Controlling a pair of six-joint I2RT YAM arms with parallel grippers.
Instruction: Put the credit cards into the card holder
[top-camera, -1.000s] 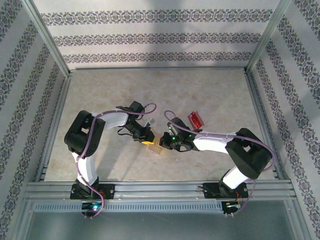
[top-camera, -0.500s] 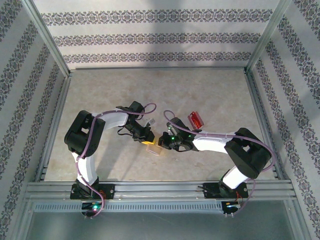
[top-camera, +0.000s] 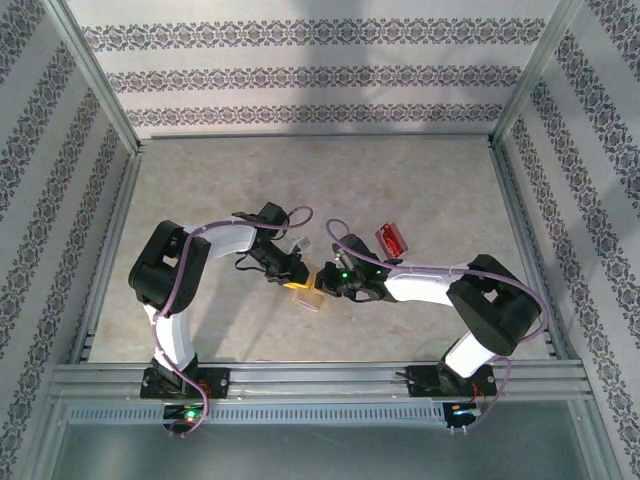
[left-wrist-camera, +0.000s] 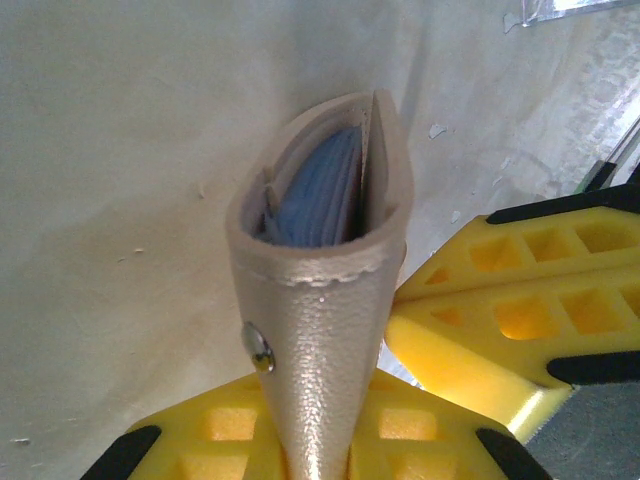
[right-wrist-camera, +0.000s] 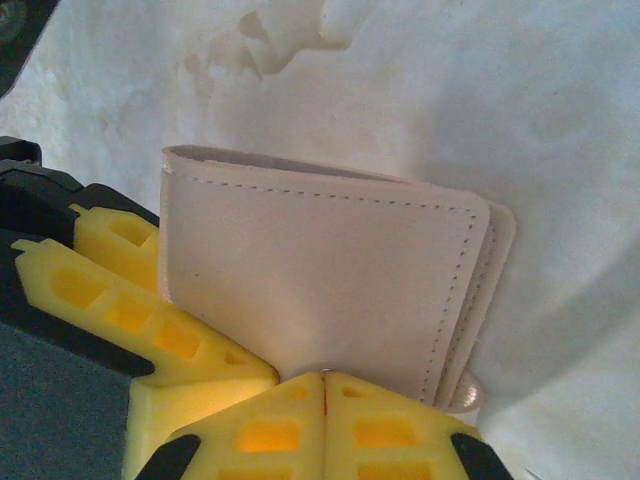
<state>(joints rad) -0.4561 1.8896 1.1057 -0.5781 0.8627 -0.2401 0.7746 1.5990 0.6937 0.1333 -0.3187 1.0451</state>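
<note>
Left hand (left-wrist-camera: 320, 445): clamped on the card holder (left-wrist-camera: 318, 290). One yellow finger sits on either side of its tan spine at the bottom of the wrist view, parted only by the thickness of the folded leather.
Right hand (right-wrist-camera: 325, 420): fingers pressed together at the bottom centre of its own view, tips against the holder's lower edge. Whether a thin flap is nipped between them I cannot tell.
Where the holder is: just below the middle of the top view, between the two hands. In the left wrist view its mouth gapes a little toward the top of the frame, showing pale blue-grey pockets with no red in them that I can make out.
Card left out: one red credit card (top-camera: 391, 238) lies on the bench (top-camera: 300, 180), right of centre in the top view. It is just above the right arm (top-camera: 430, 285) and apart from the holder.
Just changed: next to nothing. Against a second ago, both hands and the holder sit in the same spot, and the red card has not stirred. Only the right arm's elbow, at the lower right, has edged over a touch.
What that means: I'd judge the two hands are busy steadying or opening the holder, and no card has gone in. The right hand would have to let go to fetch the red card.
</note>
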